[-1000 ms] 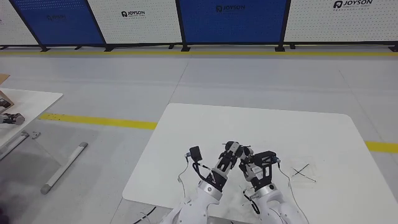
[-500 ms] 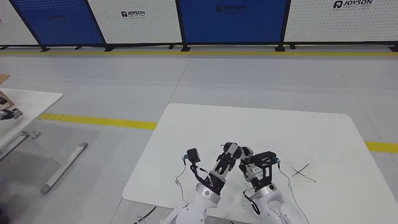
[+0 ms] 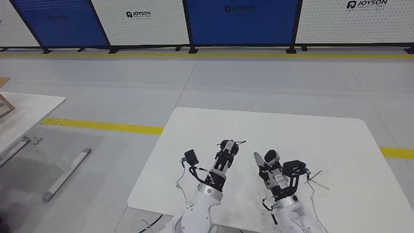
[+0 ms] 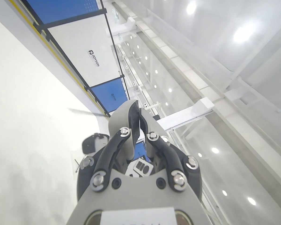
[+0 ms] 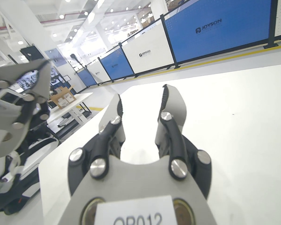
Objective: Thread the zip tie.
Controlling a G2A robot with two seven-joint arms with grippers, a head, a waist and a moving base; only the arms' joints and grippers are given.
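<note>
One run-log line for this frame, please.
left end effector: shut on thin black zip tie | right end effector: open, empty, apart from left | loose black zip ties: on white table near right end effector

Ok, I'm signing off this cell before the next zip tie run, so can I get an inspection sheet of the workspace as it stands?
surface: white table, rounded corners, no marks seen.
job's things: zip tie sticking out of the left hand, above the table.
clutter: crossed thin dark strips lying near the right arm, probably spare ties.
hands: left hand shut on the zip tie; right hand open, holding nothing.
cables: thin lead looping off the left wrist.
surroundings: blue and white panels, yellow floor line, side table with a cardboard box.
</note>
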